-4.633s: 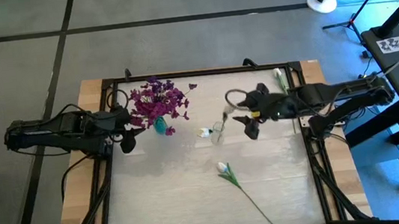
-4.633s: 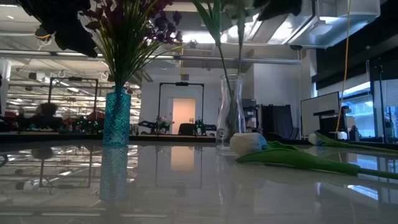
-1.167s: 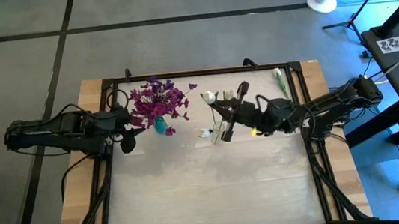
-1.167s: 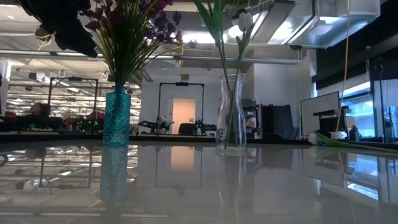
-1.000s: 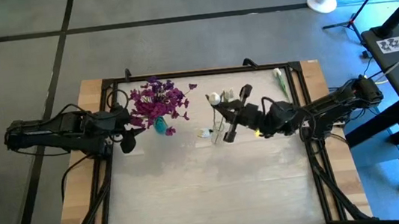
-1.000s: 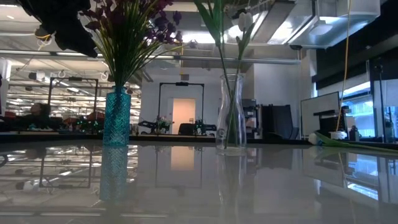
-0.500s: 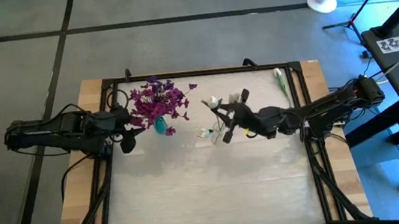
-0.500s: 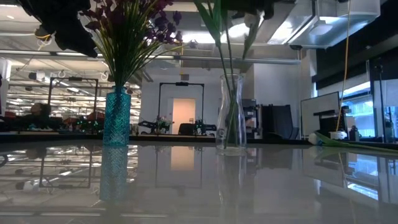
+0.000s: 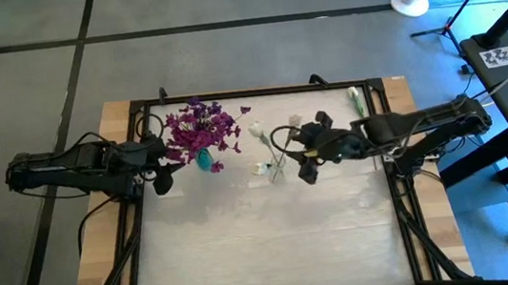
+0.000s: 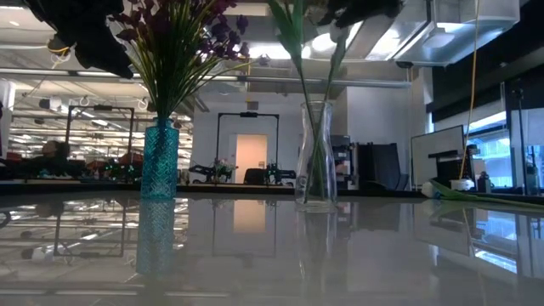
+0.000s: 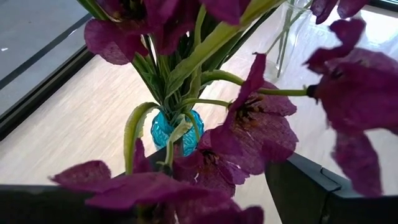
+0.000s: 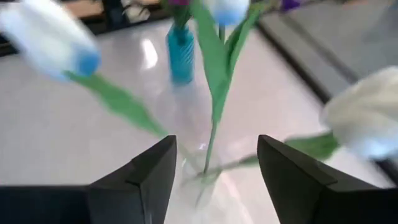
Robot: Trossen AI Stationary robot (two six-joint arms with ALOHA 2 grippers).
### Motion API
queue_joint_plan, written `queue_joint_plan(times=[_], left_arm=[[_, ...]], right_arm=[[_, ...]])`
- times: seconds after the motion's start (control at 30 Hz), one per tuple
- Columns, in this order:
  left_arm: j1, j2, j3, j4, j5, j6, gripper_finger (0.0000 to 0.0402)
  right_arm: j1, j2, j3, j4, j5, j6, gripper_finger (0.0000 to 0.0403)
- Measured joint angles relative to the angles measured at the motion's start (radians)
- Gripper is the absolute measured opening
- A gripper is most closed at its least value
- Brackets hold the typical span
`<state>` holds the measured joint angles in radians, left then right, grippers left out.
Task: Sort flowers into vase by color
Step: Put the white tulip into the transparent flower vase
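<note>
While your left gripper (image 9: 164, 177) waits beside the textured teal glass vase (image 10: 160, 160) of purple-magenta blossoms (image 9: 201, 127), its fingers are parted. Your right gripper (image 9: 303, 167) hangs over the clear glass vase (image 10: 315, 155), fingers (image 12: 134, 180) spread and gripping nothing. White tulip-like buds (image 9: 257, 131) on thin green stems (image 10: 301, 82) stand in that clear vase.

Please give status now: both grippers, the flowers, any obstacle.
Right gripper open beside clear vase, white flowers standing in it. Left gripper by teal vase of purple flowers. No obstacle seen.
</note>
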<state>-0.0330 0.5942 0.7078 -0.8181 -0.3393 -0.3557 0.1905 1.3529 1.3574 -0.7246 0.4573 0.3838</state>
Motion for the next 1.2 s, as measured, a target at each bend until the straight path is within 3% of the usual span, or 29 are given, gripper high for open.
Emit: queue_joint_plan(times=[0.17,0.27,0.4,0.5,0.6,0.73,0.83,0.93,1.07,1.2], left_arm=[[0.0,0.0,0.0,0.0,0.0,0.0,0.0213],[0.0,0.0,0.0,0.0,0.0,0.0,0.0213],[0.0,0.0,0.0,0.0,0.0,0.0,0.0213],[0.0,0.0,0.0,0.0,0.0,0.0,0.0213],[0.0,0.0,0.0,0.0,0.0,0.0,0.0213],[0.0,0.0,0.0,0.0,0.0,0.0,0.0213],[0.0,0.0,0.0,0.0,0.0,0.0,0.0213],[0.0,0.0,0.0,0.0,0.0,0.0,0.0213],[0.0,0.0,0.0,0.0,0.0,0.0,0.0213],[0.0,0.0,0.0,0.0,0.0,0.0,0.0213]], right_arm=[[0.0,-0.005,0.103,-0.274,-0.121,0.087,0.0227],[0.0,-0.005,0.099,-0.464,-0.116,0.178,0.0227],[-0.041,-0.004,0.012,-0.734,-0.073,0.385,0.0227],[-0.115,-0.032,-0.121,-0.798,-0.029,0.447,0.0227],[-0.262,-0.077,-0.281,-0.71,0.001,0.433,0.0227],[-0.539,-0.087,-0.462,-0.489,0.042,0.291,0.0227],[-0.741,-0.061,-0.534,-0.359,0.119,0.261,0.0227],[-0.898,-0.027,-0.569,-0.24,0.109,0.236,0.0227],[-1.009,0.021,-0.595,-0.062,0.046,0.164,0.0227],[-1.022,0.078,-0.589,0.069,0.065,0.159,0.0227]])
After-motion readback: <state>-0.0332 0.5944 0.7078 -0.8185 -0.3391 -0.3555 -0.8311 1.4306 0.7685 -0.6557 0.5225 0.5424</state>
